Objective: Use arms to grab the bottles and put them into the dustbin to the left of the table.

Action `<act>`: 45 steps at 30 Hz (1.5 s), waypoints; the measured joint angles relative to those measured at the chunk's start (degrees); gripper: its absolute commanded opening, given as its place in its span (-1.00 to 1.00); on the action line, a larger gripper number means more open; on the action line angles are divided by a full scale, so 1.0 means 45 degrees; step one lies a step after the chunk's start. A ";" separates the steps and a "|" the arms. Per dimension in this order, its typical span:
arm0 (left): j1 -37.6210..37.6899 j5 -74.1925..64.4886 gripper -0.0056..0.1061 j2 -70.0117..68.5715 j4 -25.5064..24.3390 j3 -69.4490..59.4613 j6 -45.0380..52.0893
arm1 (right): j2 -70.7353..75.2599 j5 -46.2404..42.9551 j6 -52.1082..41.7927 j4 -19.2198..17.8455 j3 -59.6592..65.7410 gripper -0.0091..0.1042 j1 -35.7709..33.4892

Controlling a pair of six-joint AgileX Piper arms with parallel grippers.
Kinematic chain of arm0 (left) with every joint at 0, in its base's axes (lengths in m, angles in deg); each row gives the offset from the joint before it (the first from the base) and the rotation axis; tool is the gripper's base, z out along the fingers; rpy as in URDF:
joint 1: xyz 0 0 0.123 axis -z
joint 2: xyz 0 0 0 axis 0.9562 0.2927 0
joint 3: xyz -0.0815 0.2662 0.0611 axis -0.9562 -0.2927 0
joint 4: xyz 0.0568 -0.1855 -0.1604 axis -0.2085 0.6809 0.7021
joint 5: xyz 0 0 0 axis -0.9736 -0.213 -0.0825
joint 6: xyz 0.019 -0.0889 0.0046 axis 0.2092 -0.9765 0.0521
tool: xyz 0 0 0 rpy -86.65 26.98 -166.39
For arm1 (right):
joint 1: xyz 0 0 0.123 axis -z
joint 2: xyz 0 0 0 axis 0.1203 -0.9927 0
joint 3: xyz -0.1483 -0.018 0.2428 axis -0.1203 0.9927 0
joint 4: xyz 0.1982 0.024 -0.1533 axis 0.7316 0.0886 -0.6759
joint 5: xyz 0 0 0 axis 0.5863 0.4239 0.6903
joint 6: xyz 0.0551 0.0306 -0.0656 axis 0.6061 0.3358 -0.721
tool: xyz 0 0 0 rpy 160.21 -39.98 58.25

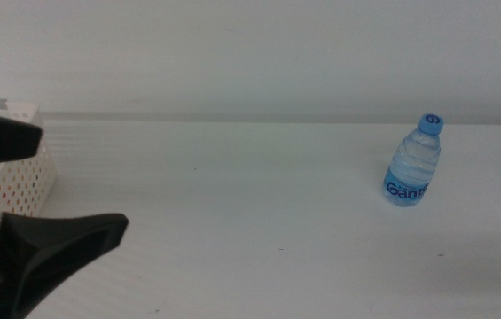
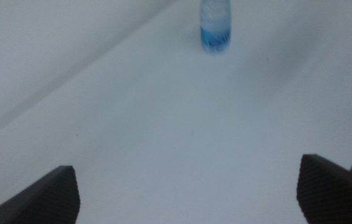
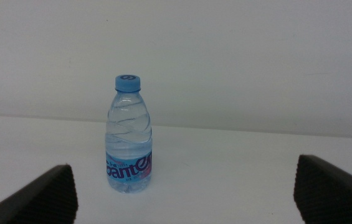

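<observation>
Bottle: a small clear plastic water bottle (image 1: 413,162) with a blue cap and blue label stands upright on the white table (image 1: 232,204), at about 3 o'clock in the middle view, alone and well apart from everything else.
Long axis: vertical, cap up, so a sideways pinch around the body looks like the natural hold.
Right claw: the right gripper (image 3: 185,190) faces the bottle head-on in its wrist view, jaws spread wide and holding nothing; the bottle sits toward the 11 o'clock side of the gap between them, not yet between the jaws.
Left claw: the left gripper (image 1: 33,182) hangs at 8 to 9 o'clock in the middle view, just beside the bin, its dark fingers spread wide and empty; from its wrist camera the bottle shows far off at 12 o'clock.
Nearer arm: judged from the wrist views, the right one.
Dustbin: a white perforated plastic basket (image 1: 28,173) at 9 o'clock, at the table's left edge, with something red showing inside.
Deciding relation: the bottle and the basket lie on opposite sides of the table.
</observation>
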 measured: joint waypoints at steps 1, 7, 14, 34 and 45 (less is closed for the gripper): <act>0.0000 0.0340 0.78 -0.0310 -0.0028 -0.0275 -0.0335 | 0.0000 0.0000 0.0000 0.0000 0.0000 0.80 0.0000; 0.0000 0.1965 0.78 -0.2378 -0.0076 -0.2718 -0.1492 | 0.0000 0.0000 0.0000 0.0000 0.0000 0.80 0.0000; 0.0000 0.2026 0.78 -0.3243 0.0065 -0.4000 -0.2667 | 0.0000 0.0000 0.0000 0.0000 0.0000 0.80 0.0000; 0.0000 0.2463 0.78 -0.3264 0.0117 -0.3121 -0.2698 | 0.0000 0.0000 0.0000 0.0000 0.0000 0.80 0.0000; 0.0000 0.3345 0.78 -0.3264 0.0069 -0.3100 -0.2698 | 0.0000 0.0000 0.0000 0.0000 0.0000 0.80 0.0000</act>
